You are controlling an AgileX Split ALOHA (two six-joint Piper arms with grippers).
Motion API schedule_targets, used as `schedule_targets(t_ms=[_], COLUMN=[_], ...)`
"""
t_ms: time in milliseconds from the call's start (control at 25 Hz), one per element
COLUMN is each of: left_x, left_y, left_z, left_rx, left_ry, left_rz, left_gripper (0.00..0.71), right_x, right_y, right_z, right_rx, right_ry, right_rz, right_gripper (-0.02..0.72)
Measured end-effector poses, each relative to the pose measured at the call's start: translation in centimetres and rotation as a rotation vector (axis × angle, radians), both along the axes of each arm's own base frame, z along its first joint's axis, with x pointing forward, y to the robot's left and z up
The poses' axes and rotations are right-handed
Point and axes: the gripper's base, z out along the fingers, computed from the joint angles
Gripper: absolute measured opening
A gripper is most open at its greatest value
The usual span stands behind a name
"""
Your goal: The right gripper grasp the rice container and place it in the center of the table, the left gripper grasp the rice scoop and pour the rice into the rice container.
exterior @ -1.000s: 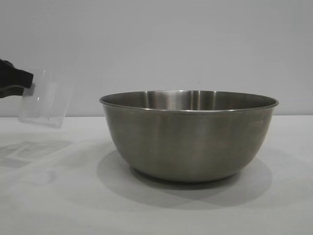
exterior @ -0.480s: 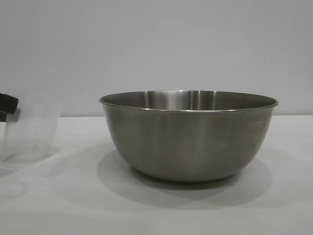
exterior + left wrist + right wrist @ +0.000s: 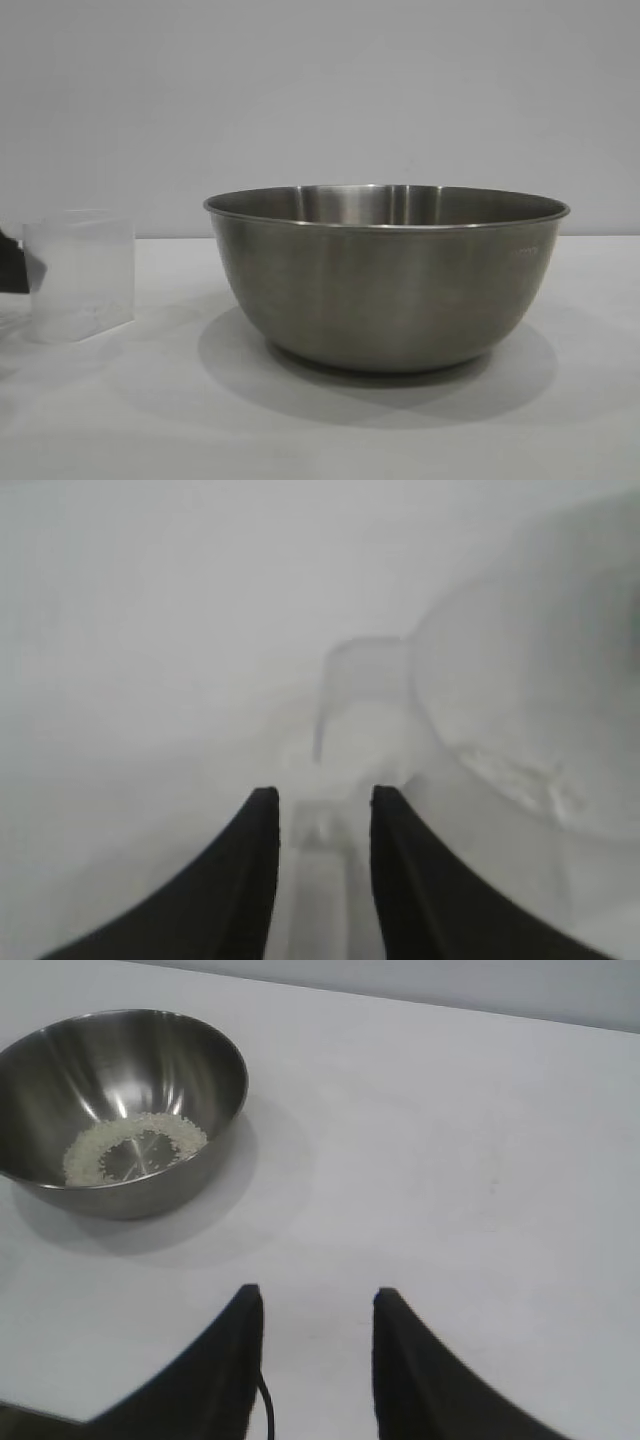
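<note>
The steel bowl (image 3: 122,1110) sits on the white table (image 3: 450,1160), well ahead of the right claw (image 3: 312,1305), with a ring of rice (image 3: 135,1146) on its bottom. The right claw hovers parted and empty. The plastic cup (image 3: 80,275) stands upright just ahead of the left claw (image 3: 322,805), whose fingers are parted either side of its handle; whether they touch it I cannot tell.

Steel rice container (image 3: 386,275) (rice (image 3: 133,1145) ringed inside) — translucent rice scoop (image 3: 80,274) upright beside it.
</note>
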Motion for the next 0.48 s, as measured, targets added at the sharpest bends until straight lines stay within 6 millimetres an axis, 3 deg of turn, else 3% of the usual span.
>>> schedule_targets(t_ms=[320,480], left_x=[0.8,1.4], left_y=[4.6,5.6], left_z=[0.6,1.9], left_rx=[-0.032,-0.011], left_ry=[-0.042,-0.106], left_rz=[0.205,0.181], left_gripper=[0.194,0.194], right_x=[0.0,0.0], right_y=[0.0,0.0], right_z=[0.0,0.0], right_rx=[0.0,0.0], right_ry=[0.0,0.0], right_rz=[0.0,0.0], right_gripper=[0.219,0.219])
